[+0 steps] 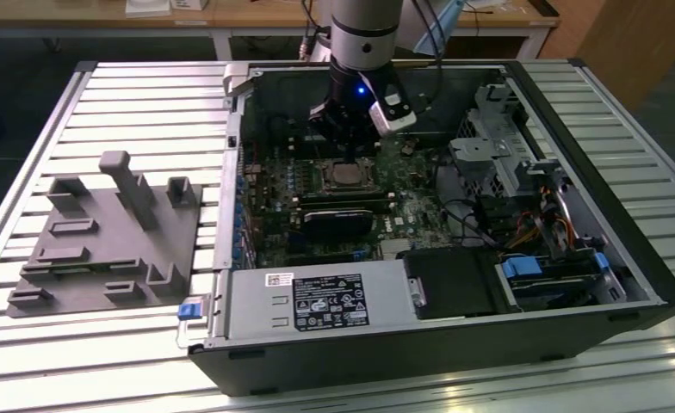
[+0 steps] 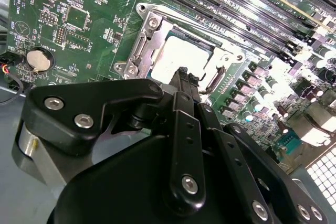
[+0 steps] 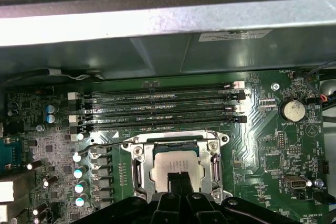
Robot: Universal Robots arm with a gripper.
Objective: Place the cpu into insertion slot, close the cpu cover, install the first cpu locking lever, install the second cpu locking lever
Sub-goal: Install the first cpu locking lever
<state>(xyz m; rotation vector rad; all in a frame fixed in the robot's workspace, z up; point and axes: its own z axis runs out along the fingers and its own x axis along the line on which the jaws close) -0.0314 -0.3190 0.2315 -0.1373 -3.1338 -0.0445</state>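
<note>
Already seated, the cpu [image 3: 176, 164] lies flat in the insertion slot [image 3: 137, 170] on the green circuit board [image 3: 262, 153], inside an open computer case [image 1: 430, 366]. The silvery cpu cover [image 3: 176, 149] appears to lie down around the chip, framing it (whether it is latched I cannot tell). The gripper [image 2: 185, 76] hangs directly over the chip in both wrist views. Its fingertips are pressed together with nothing between them, very near the metal top, though contact cannot be confirmed.

By its look, the cpu is light, thin and stiff, with a smooth metal top that would slip under a pinch from above. Its underside and the socket contacts are probably fragile, so the safest hold is on two opposite edges, never the faces. Being square, it has no real long axis. Its dull metal top faces up out of the case, and its edges run parallel to the socket rim and to the long black memory slots [image 3: 157, 106] just beside it.
</note>
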